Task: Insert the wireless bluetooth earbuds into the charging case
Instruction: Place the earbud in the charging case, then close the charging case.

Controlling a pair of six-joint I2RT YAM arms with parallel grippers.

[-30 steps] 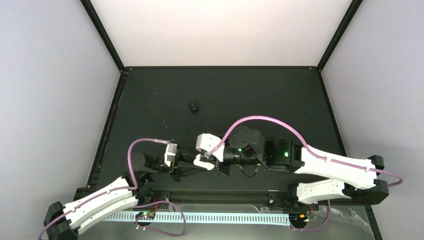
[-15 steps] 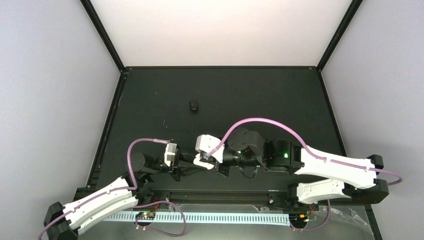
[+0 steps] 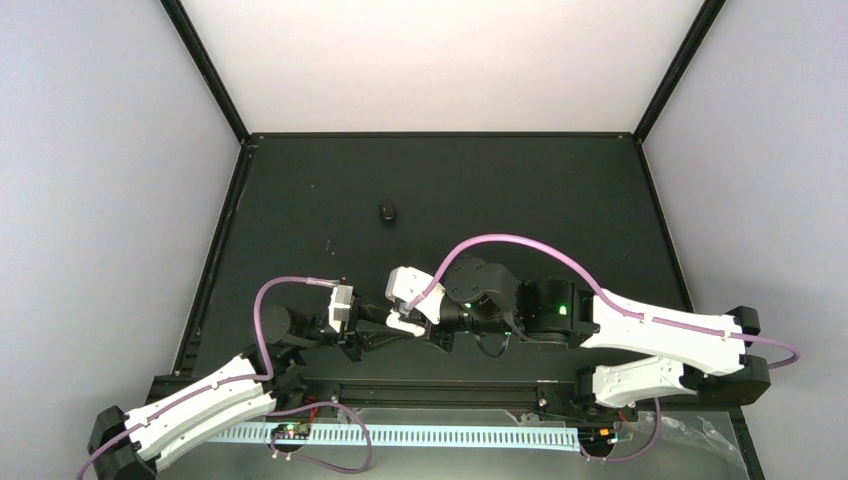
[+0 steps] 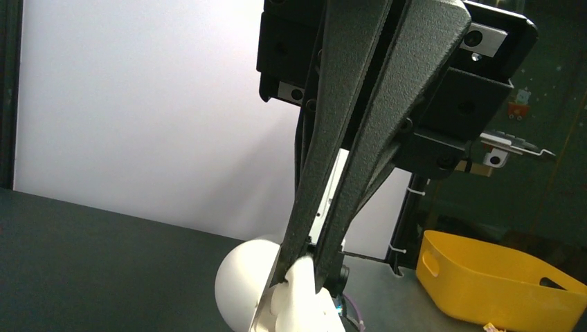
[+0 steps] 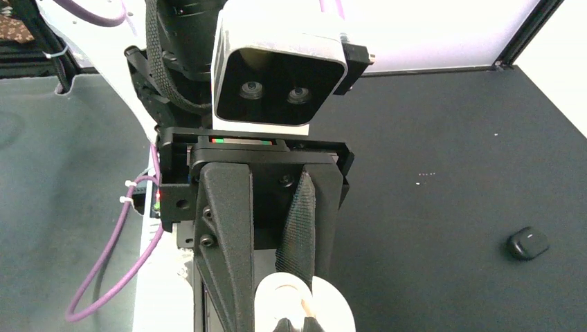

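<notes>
The white charging case [image 3: 401, 322] is held above the table near its front edge, between the two arms. In the left wrist view my left gripper [image 4: 302, 268] is shut on the case's white body [image 4: 304, 304], and its domed lid [image 4: 242, 280] stands open to the left. My right gripper [image 5: 294, 324] is shut, its tips right at the case [image 5: 304, 301], which faces it. In the top view the left gripper [image 3: 388, 328] and the right gripper [image 3: 425, 330] meet at the case. The earbuds are hidden; I cannot tell whether one sits between the right fingertips.
A small black oval object [image 3: 387, 211] lies alone on the black table [image 3: 520, 190] toward the back, also seen in the right wrist view as the black oval [image 5: 527, 243]. A yellow bin [image 4: 498, 287] stands beyond the table's right side. Black frame posts rise at the corners.
The right gripper and arm have drifted slightly left; the left gripper has stayed where it was. The grips have not changed.
</notes>
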